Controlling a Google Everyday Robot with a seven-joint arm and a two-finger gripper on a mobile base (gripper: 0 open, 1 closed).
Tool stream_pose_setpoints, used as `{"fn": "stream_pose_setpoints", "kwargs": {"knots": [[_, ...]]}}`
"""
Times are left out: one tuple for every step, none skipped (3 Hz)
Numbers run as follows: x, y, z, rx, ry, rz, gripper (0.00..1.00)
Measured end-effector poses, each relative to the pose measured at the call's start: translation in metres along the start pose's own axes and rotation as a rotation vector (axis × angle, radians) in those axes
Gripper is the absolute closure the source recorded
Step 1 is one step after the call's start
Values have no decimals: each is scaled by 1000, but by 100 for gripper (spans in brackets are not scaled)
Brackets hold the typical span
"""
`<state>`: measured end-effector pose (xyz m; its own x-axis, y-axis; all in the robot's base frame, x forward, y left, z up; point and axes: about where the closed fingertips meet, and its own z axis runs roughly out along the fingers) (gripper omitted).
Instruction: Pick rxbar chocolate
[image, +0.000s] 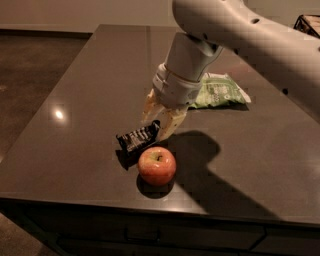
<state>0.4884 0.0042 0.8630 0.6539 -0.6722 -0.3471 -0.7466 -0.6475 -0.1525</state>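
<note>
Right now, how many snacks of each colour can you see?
Black: 1, the rxbar chocolate, one end by the claw, just behind the apple.
Red: 1, the apple.
Green: 1, the chip bag.
Total: 3.

A dark glossy table (75, 150) catches a light glint (59, 114); brown floor (30, 65), pale wall (75, 12) behind.

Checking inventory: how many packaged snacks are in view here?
2. The rxbar chocolate is front-centre, behind the apple, one end by the gripper; the green chip bag lies farther back right, partly behind the arm. The arm could hide more.
</note>
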Motion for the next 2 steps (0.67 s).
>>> {"fn": "stream_pose_setpoints", "kwargs": {"knots": [[-1,6,4,-19,-2,-67,60],[-2,3,4,-12,-1,-68,37]]}}
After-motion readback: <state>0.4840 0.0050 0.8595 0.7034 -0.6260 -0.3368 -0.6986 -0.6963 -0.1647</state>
